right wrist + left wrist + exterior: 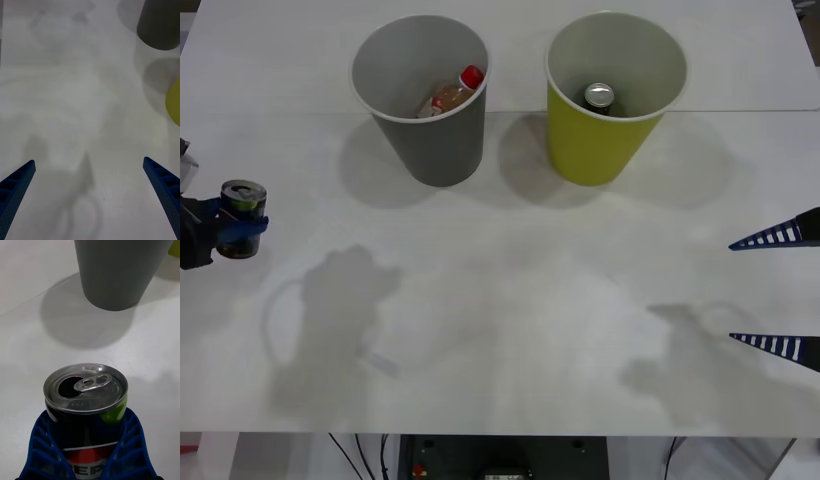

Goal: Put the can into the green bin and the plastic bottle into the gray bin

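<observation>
At the table's far left, my left gripper [240, 232] is shut on the can [242, 215], a slim dark can held upright. Up close the can [85, 390] shows an opened silver top and a red-white-blue logo, with the blue fingers [39, 442] wrapped around its sides. The gray bin [435, 145] stands at the back left with the plastic bottle [450, 95] lying inside, red cap up. To its right is the green bin [590, 145]. My right gripper [730, 292] hangs open at the table's right edge, with nothing between its fingers.
Another silver-topped can [599, 96] sits inside the green bin. The gray bin [120, 273] stands just beyond the held can. From the right wrist I see the gray bin [159, 26] and an edge of the green bin [174, 101] across bare white table [510, 300].
</observation>
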Robot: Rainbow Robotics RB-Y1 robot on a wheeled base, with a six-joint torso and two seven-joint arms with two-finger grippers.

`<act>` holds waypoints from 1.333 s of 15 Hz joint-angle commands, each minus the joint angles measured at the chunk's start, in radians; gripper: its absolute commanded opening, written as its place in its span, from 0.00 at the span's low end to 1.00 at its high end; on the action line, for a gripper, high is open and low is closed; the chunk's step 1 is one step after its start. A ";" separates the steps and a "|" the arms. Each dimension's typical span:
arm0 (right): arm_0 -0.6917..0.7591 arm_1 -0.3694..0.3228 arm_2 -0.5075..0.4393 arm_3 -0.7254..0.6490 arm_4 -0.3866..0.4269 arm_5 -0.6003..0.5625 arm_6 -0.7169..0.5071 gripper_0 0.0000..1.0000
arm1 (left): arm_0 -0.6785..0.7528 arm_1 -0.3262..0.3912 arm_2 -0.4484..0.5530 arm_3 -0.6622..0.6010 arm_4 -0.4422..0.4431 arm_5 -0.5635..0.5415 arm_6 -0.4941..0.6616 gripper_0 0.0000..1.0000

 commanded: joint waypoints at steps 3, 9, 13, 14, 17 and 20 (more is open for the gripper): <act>0.000 0.000 0.000 0.000 0.000 0.000 0.000 1.00 | -0.093 0.085 -0.030 -0.041 -0.016 -0.091 0.258 0.00; 0.000 0.000 0.000 0.000 0.000 0.000 0.000 1.00 | -0.375 0.114 -0.170 -0.081 -0.102 -0.349 0.338 0.00; 0.000 0.000 0.000 0.000 0.000 0.000 0.000 1.00 | -0.560 0.072 -0.322 -0.161 -0.193 -0.403 0.509 0.00; 0.000 0.000 0.000 0.000 0.000 0.000 0.000 1.00 | -0.603 0.048 -0.323 -0.159 -0.202 -0.403 0.511 0.00; 0.000 0.000 0.000 0.000 0.000 0.000 0.000 1.00 | -0.716 -0.050 -0.323 -0.161 -0.266 -0.403 0.506 0.00; 0.000 0.000 0.000 0.000 0.000 0.000 0.000 1.00 | -0.803 -0.122 -0.360 -0.159 -0.323 -0.403 0.538 0.00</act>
